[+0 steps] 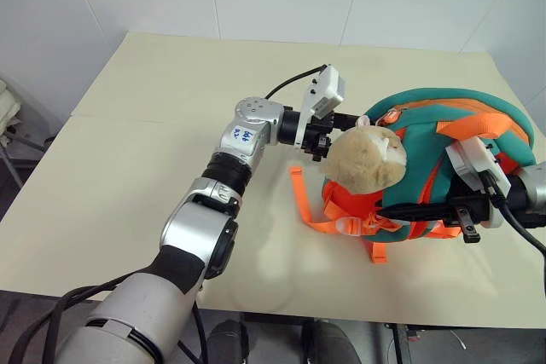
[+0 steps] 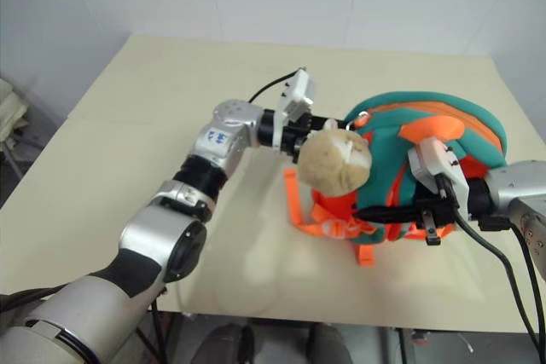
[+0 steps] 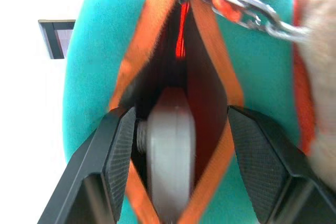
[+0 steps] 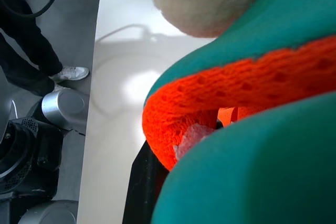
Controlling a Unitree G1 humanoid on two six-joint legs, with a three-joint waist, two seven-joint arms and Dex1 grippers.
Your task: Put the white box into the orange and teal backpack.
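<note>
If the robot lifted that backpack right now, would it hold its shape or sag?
Probably sag: the orange and teal backpack looks like soft fabric, its straps lying limp on the table. The white box inside may stiffen it somewhat. The plush head would likely dangle.

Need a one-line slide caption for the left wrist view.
Left gripper open at the orange-edged opening of the orange and teal backpack, the white box standing on edge inside between its fingers.
</note>
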